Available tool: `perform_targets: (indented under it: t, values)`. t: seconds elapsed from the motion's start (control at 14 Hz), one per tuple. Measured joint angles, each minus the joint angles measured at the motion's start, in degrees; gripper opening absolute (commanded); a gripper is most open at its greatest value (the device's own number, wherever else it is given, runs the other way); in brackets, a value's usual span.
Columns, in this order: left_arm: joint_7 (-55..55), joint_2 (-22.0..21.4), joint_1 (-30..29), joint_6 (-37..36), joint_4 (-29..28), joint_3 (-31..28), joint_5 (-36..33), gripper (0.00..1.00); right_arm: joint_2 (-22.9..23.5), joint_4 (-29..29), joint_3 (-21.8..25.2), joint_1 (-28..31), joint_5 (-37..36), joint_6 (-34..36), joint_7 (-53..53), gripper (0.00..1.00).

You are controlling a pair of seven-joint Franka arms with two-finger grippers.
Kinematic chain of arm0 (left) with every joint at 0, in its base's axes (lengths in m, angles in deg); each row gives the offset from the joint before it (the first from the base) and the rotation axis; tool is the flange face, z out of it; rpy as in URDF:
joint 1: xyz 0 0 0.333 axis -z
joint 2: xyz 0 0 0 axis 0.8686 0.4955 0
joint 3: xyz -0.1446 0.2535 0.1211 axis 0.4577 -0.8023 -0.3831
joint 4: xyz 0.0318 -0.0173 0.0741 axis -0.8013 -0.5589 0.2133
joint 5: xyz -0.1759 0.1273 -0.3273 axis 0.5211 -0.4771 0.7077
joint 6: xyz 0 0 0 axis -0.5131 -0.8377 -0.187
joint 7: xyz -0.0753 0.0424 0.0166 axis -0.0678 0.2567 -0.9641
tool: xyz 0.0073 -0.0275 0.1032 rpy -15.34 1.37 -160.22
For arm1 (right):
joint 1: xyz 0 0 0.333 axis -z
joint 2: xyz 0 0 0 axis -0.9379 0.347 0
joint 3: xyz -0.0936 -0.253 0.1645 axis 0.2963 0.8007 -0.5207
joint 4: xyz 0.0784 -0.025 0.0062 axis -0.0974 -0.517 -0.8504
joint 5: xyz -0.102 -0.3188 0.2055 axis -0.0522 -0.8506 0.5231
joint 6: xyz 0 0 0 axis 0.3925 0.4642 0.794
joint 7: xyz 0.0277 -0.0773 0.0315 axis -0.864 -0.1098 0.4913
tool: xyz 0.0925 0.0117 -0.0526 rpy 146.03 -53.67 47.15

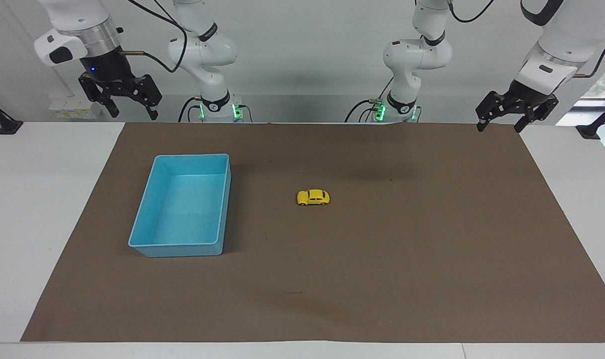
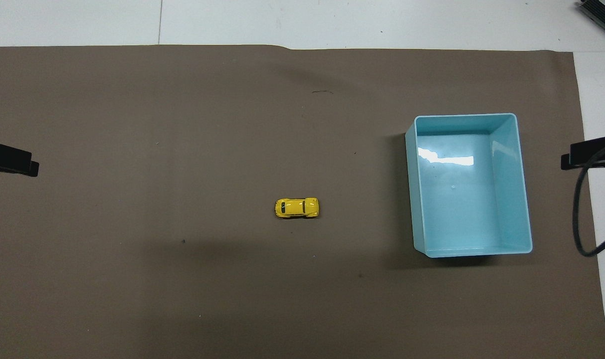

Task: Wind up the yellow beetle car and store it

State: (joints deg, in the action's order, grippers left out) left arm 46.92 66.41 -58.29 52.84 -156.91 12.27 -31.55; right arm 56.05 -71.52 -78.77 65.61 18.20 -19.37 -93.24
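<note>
Nothing started: my left gripper (image 1: 515, 121) and right gripper (image 1: 123, 105) hang open, empty. Small yellow plastic beetle car (image 1: 313, 197) sits well below both; light blue rectangular plastic bin (image 1: 147, 229) is empty. Next: descend, pinch the car.

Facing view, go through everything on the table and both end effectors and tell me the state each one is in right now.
yellow beetle car: upright on its wheels on the brown mat, free of any grip, beside the bin.
blue bin: upright, open-topped, empty, toward the right arm's end of the table.
brown mat: lying flat on the table.
left end effector: open, raised, empty, waiting.
right end effector: open, raised, empty, waiting.
</note>
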Motion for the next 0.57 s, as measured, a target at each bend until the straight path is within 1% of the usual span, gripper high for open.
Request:
perform_targets:
  t: [0.43, 0.57]
  values:
    - [-0.4, 0.0, 0.1, 0.0, 0.0, 0.2, 0.0, 1.0, 0.0, 0.0, 0.0, 0.0, 0.0, 0.0, 0.0, 1.0]
    - [-3.5, 0.0, 0.1, 0.0, 0.0, 0.3, 0.0, 1.0, 0.0, 0.0, 0.0, 0.0, 0.0, 0.0, 0.0, 1.0]
